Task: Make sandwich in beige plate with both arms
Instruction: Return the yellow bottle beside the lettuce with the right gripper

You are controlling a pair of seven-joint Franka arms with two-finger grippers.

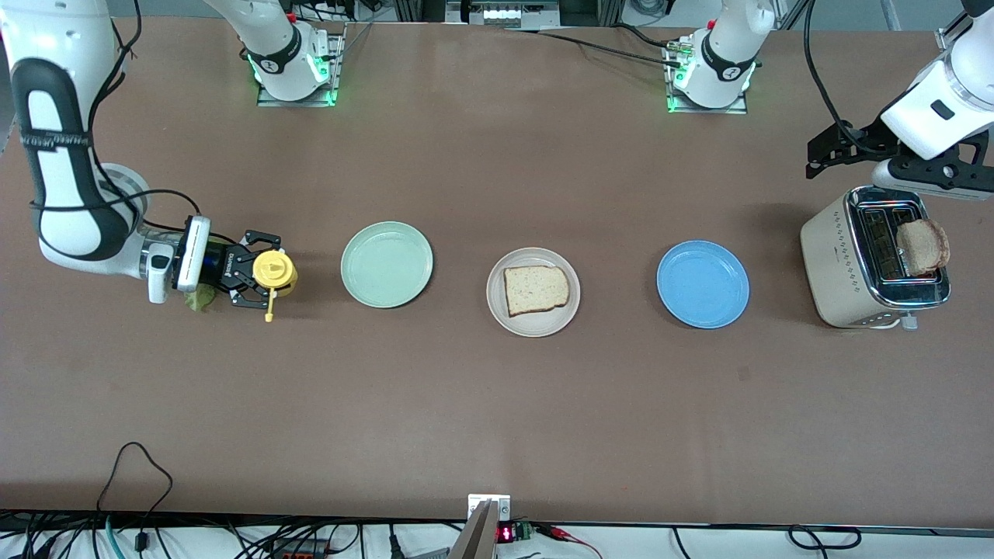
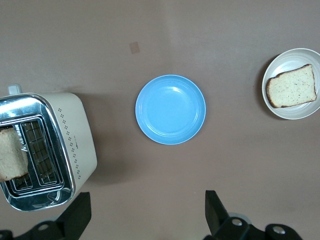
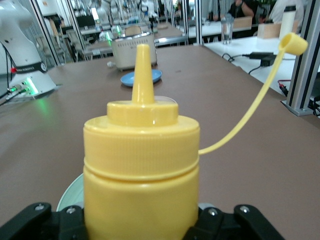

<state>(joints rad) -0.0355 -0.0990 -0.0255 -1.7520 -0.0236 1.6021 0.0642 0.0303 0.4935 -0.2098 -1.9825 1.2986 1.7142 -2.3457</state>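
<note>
R gripper (image 1: 256,281) at the right arm's end of table, clenched on yellow mustard bottle (image 1: 274,271); cap flipped open, hanging on its strap. Lettuce leaf (image 1: 199,298) lies on table just under R wrist. Mint green plate (image 1: 387,264) beside bottle, bare.

L gripper (image 2: 145,220) up over toaster (image 1: 870,260) at the left arm's end, fingers spread, holding nothing. Bread slice (image 1: 922,246) sticks up out of toaster slot.

Beige plate (image 1: 497,310) mid-table w/ one bread slice (image 1: 536,289) on it, btwn mint plate and blue plate (image 1: 703,284).

No legible text, labels, brands, numbers or signs on anything.
</note>
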